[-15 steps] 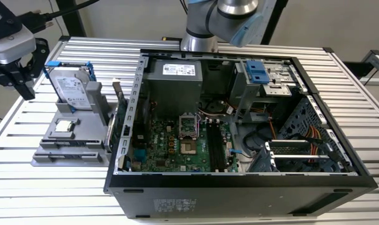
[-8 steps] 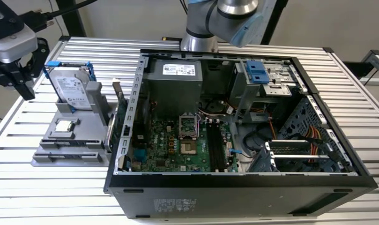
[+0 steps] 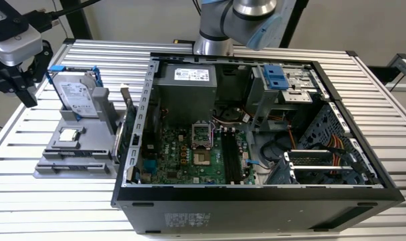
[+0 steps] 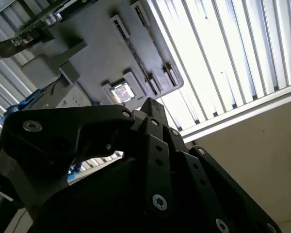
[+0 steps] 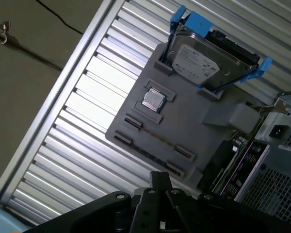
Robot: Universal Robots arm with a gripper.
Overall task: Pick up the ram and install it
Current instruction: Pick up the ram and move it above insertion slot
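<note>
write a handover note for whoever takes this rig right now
Gripper: hangs above the table at the exterior view's left of the gray fixture, clear of the ram.
Ram: looks to be the thin sticks in the two long, narrow holders at the fixture's front, before the CPU.
Done: nothing yet.
Left: pick-up and install; the motherboard's memory slots look empty.

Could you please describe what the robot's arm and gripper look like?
The arm is silver-grey metal with a light blue joint cap. The gripper is matte black, built of angular linked plates fastened with small silver screws.
</note>
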